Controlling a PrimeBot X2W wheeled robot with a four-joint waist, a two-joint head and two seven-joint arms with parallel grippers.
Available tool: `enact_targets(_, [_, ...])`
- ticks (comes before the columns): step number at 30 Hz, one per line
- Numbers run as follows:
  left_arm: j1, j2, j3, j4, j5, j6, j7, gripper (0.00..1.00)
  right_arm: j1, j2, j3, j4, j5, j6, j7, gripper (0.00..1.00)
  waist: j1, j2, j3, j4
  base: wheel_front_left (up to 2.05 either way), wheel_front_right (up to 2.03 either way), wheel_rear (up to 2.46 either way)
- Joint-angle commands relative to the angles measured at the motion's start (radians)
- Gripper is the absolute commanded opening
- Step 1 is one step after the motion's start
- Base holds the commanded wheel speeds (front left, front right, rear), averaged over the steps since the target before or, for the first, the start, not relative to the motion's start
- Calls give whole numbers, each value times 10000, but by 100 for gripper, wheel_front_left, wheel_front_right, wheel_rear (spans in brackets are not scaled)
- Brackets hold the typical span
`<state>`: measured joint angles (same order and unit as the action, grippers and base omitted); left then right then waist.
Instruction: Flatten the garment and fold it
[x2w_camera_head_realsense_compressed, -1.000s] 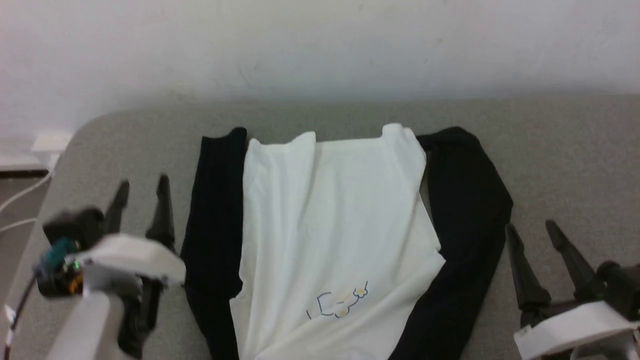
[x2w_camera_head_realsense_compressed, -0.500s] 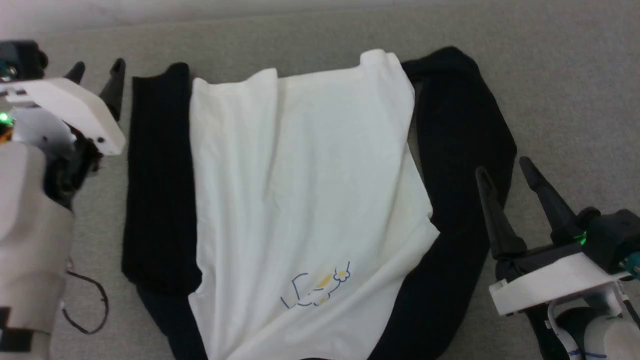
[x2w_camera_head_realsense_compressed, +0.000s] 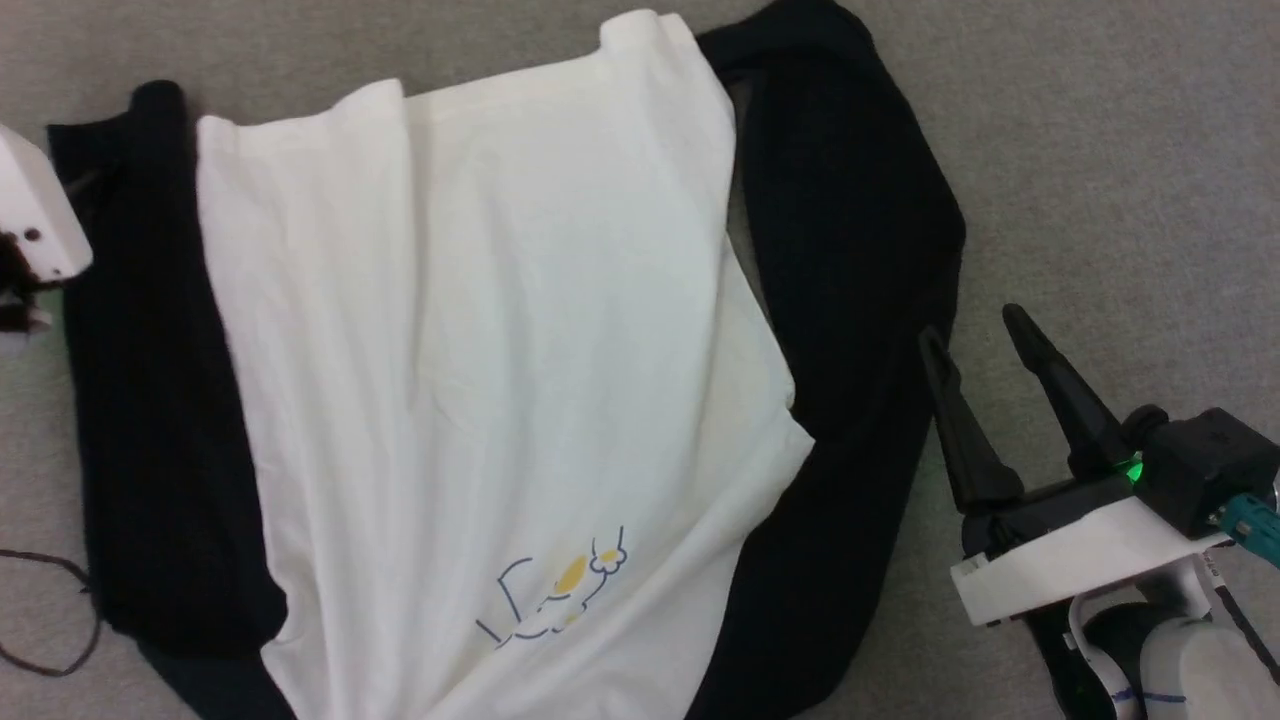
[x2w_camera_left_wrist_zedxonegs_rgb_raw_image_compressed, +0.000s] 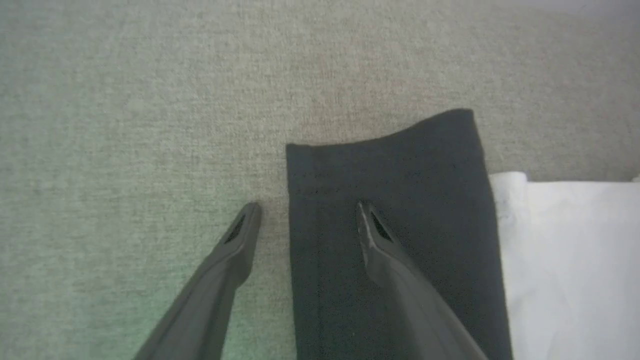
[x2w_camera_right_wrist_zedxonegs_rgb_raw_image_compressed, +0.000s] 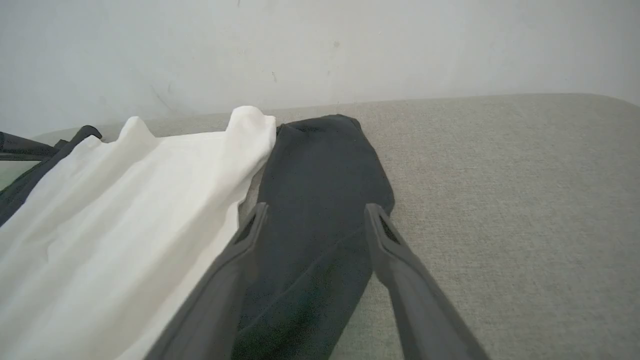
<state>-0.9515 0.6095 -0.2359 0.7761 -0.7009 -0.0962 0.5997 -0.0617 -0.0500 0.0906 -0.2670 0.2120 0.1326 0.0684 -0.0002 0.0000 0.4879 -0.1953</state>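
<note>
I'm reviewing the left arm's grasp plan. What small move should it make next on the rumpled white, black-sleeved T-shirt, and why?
Probably lower the left gripper and close on the black sleeve edge. Its open fingers straddle that edge near the cuff, one over cloth, one over the grey fabric surface, so pinching there could pull the soft white T-shirt flatter.

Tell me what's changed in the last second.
The head view has tipped down and moved closer. The left gripper has advanced along the garment's left sleeve to its far end, open, with its fingers straddling the sleeve's outer edge. The right gripper stays open beside the right sleeve. The garment lies as it did on the grey surface, and nothing has been gripped.
</note>
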Motion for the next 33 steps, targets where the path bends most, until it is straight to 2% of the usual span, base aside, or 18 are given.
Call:
enact_targets(1, [217, -182, -114, 184, -68, -42, 134, 100, -151, -3, -23, 46, 38, -19, -67, 100, 2, 0, 333, -331, 0, 0, 0])
enact_targets(4, [333, -256, -290, 240, -93, -86, 423, 100, -189, -3, -41, 123, 57, -19, -80, 100, 2, 0, 373, -369, 0, 0, 0])
enact_targets(5, [371, -298, -347, 278, -133, -99, 598, 96, -211, -3, -41, 147, 62, -19, -78, 100, 2, 0, 375, -377, 0, 0, 0])
enact_targets(6, [415, -323, -467, 317, -128, -119, 850, 46, -233, -3, -42, 168, 63, -19, -75, 100, 2, 0, 371, -379, 0, 0, 0])
enact_targets(7, [431, -328, -559, 315, -117, -136, 1017, 6, -255, -3, -43, 180, 61, -19, -70, 100, 2, 0, 371, -378, 0, 0, 0])
enact_targets(8, [447, -341, -609, 329, -133, -144, 1150, 0, -276, -3, -38, 198, 54, -19, -62, 100, 2, 0, 356, -381, 0, 0, 0])
enact_targets(12, [478, -337, -758, 297, -62, -137, 1222, 0, -302, -3, -5, 285, 20, -19, 9, 100, 2, 0, 220, -371, 0, 0, 0])
enact_targets(15, [455, -316, -811, 212, 178, 6, 633, 0, -223, -3, -89, 358, 3, -19, 57, 100, 2, 0, -54, -271, 0, 0, 0])
enact_targets(20, [452, -409, -694, 23, 650, 597, -1258, 0, 36, -3, -399, 461, -22, -19, 133, 100, 2, 0, -916, 104, 0, 0, 0])
enact_targets(25, [841, -822, -551, -358, 797, 1025, -2929, 0, 521, -3, -721, 510, -31, -19, 339, 100, 2, 0, -2042, 675, 0, 0, 0])
enact_targets(29, [1374, -1171, -732, -1189, 924, 1141, -3555, 0, 975, -3, -1025, 492, 34, -19, 549, 100, 2, 0, -2904, 1144, 0, 0, 0])
enact_targets(33, [2168, -1507, -1142, -2613, 1105, 1247, -3746, 0, 1423, -3, -1409, 363, 72, -19, 728, 100, 2, 0, -3559, 1496, 0, 0, 0])
